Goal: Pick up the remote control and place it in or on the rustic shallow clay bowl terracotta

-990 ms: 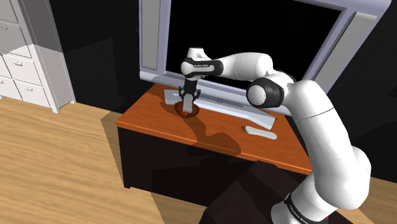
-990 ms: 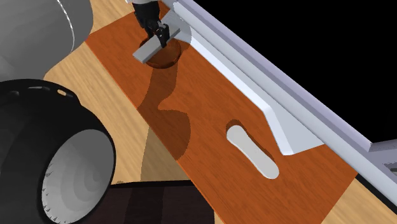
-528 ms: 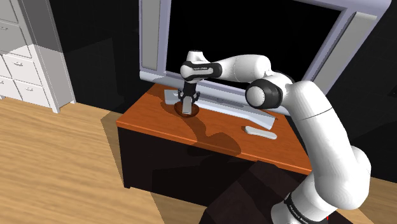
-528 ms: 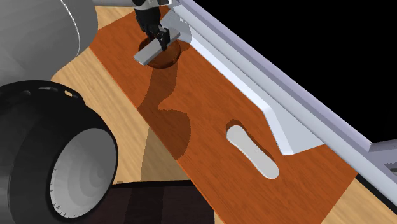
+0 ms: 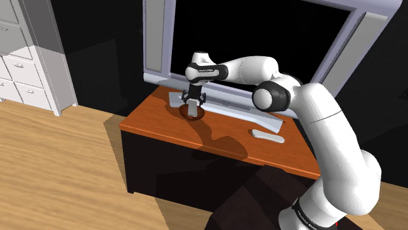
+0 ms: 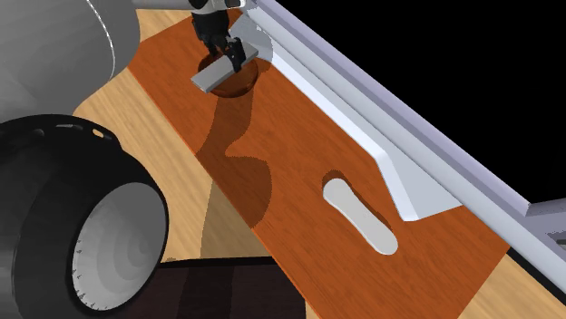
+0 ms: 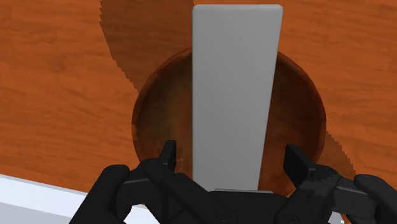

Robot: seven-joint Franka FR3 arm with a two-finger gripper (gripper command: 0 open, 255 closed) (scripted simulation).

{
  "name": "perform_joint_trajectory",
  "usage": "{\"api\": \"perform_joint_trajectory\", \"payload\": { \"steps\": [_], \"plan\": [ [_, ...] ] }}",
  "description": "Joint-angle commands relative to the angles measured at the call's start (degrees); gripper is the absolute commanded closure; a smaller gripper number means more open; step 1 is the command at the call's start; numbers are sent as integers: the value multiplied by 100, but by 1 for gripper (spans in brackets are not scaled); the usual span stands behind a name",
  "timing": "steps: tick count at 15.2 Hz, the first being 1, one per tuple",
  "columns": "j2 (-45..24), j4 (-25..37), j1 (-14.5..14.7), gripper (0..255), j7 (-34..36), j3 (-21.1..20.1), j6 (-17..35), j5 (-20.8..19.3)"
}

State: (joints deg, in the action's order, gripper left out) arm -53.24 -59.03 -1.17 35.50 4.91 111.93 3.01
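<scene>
Screen's stand [image 6: 408, 190] hems the bowl [image 7: 299, 121] — desktop [image 6: 290, 145] open.

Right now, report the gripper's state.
Gripper: open, holding nothing; the grey remote lies untouched in its gap, over the brown bowl.

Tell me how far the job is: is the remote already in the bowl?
Done: the grey remote lies across the brown bowl, one end past its rim. In hand: the gripper is open, its fingers clear of the remote. Left: only to lift the arm away, it seems.
</scene>
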Motion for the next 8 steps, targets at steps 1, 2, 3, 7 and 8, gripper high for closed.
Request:
{"api": "perform_joint_trajectory", "payload": {
  "steps": [1, 2, 3, 7, 8],
  "plan": [
    [3, -7, 1, 0, 0, 0, 4, 0],
    [73, 64, 2, 0, 3, 3, -137, -4],
    [133, 152, 2, 0, 6, 6, -285, -8],
    [216, 353, 0, 0, 11, 10, -568, -14],
    [215, 355, 0, 0, 12, 10, -569, -14]
  ]
}}
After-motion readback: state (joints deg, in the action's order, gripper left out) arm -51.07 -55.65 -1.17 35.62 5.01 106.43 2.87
